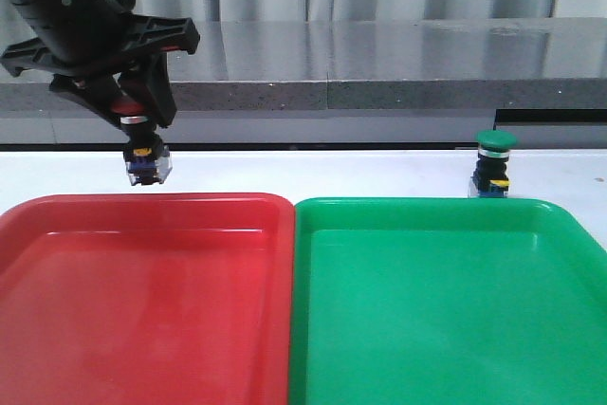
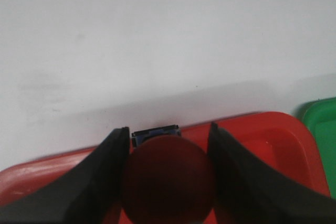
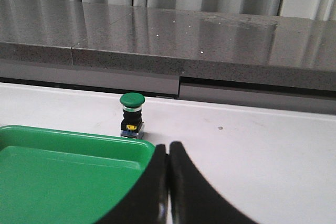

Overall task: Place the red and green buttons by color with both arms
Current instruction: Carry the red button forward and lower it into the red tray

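My left gripper (image 1: 133,113) is shut on the red button (image 1: 144,152) and holds it upright in the air, just beyond the far rim of the red tray (image 1: 142,282). In the left wrist view the dark-red cap (image 2: 168,179) fills the space between the black fingers (image 2: 107,171). The green button (image 1: 493,166) stands upright on the white table behind the far rim of the green tray (image 1: 446,301). It also shows in the right wrist view (image 3: 132,115). My right gripper (image 3: 168,153) is shut and empty, held above the table near the green tray's right corner (image 3: 68,177), well short of the green button.
The red and green trays lie side by side at the front and touch along their inner rims. A grey stone ledge (image 1: 379,68) runs along the back of the white table (image 1: 332,173), with curtains behind it.
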